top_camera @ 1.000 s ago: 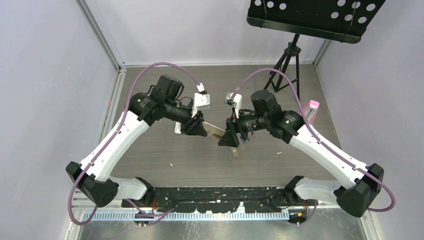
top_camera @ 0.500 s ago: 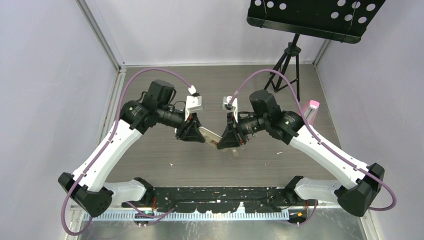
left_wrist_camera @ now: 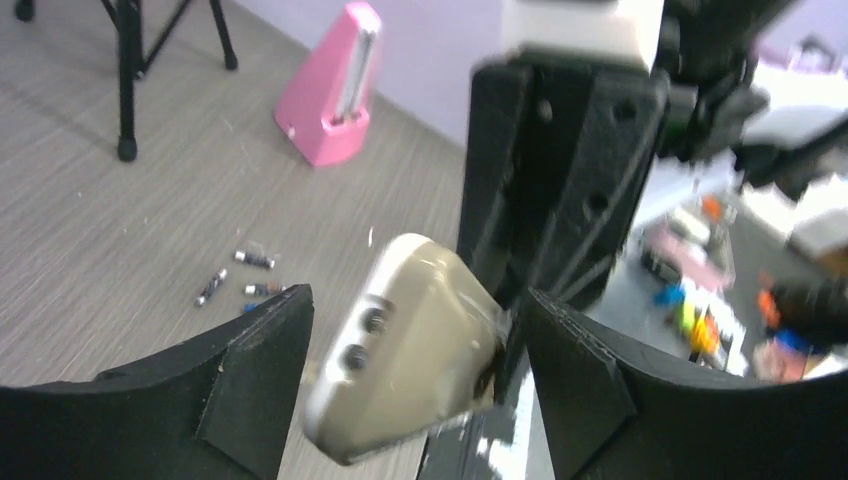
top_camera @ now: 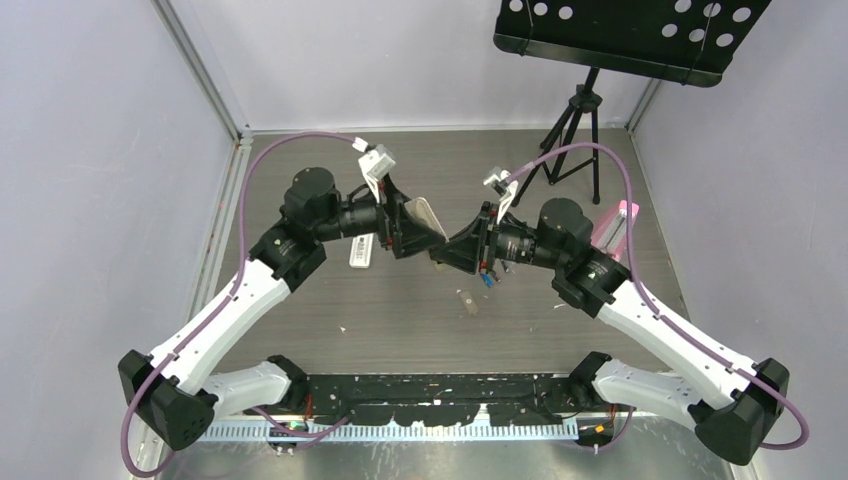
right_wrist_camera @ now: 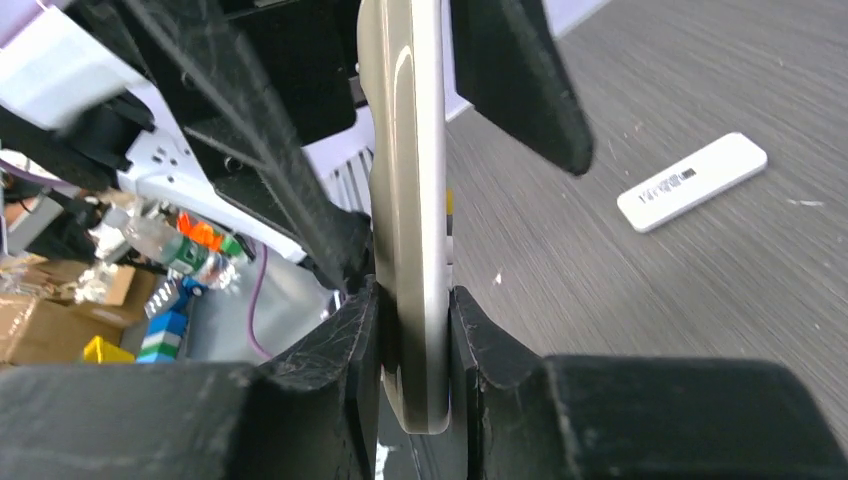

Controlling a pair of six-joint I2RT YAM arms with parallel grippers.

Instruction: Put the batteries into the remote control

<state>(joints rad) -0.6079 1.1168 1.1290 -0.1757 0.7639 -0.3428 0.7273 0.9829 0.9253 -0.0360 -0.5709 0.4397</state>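
The remote control (top_camera: 427, 217) hangs in the air over the middle of the table, tan face up. My right gripper (top_camera: 462, 250) is shut on its near end; the right wrist view shows both pads pressed against the slim bar (right_wrist_camera: 408, 150). My left gripper (top_camera: 408, 228) is open. Its fingers straddle the remote's other end (left_wrist_camera: 400, 350) with a gap on each side. Batteries (left_wrist_camera: 240, 278) lie loose on the table below, and one bluish battery (top_camera: 487, 280) shows beside the right gripper.
A plain white bar with a dark label (top_camera: 361, 252) lies under the left arm and also shows as the white bar (right_wrist_camera: 692, 182) in the right wrist view. A pink wedge (top_camera: 615, 222) stands at the right wall. A music stand's tripod (top_camera: 570, 130) stands at the back right.
The right gripper closed on the remote's end, then the left gripper opened off it. Both wrists swung up and toward the back, lifting the remote.
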